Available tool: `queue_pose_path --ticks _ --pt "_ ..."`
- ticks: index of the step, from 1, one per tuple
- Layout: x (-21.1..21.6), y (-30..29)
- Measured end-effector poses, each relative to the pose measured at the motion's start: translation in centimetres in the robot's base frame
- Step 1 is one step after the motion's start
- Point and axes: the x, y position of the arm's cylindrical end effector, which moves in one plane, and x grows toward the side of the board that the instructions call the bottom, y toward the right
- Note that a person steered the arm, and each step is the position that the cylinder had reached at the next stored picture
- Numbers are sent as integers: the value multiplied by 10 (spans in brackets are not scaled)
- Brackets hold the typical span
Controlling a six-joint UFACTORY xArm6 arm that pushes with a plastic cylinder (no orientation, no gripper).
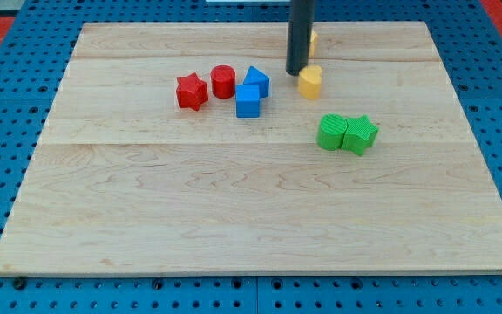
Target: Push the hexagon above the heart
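Green blocks [348,133] sit nearest; no claw, just the tip [295,72] left of the heart [310,81], hexagon [313,39] hidden behind.

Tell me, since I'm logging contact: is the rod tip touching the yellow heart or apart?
Cannot tell for sure. My tip sits right beside the yellow heart, at its left edge, with no clear gap visible.

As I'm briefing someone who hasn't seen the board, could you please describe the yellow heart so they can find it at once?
Start at the dark rod coming down from the view's top of the wooden board. My tip ends just left of the yellow heart. It is the only fully visible yellow block, above the two green blocks; another yellow block peeks from behind the rod.
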Motion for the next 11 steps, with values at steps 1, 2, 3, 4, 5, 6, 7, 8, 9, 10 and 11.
queue_pose_path --ticks 1,2,3,4,5,6,7,8,9,10,11 --pt "38 25" --pt "15 21" --pt "-54 48" --pt "-125 22" --pt "-114 -31" --pt "-64 -1" --pt "-90 -12" --pt "-95 20" --pt "-34 32" --pt "27 32" --pt "12 25"
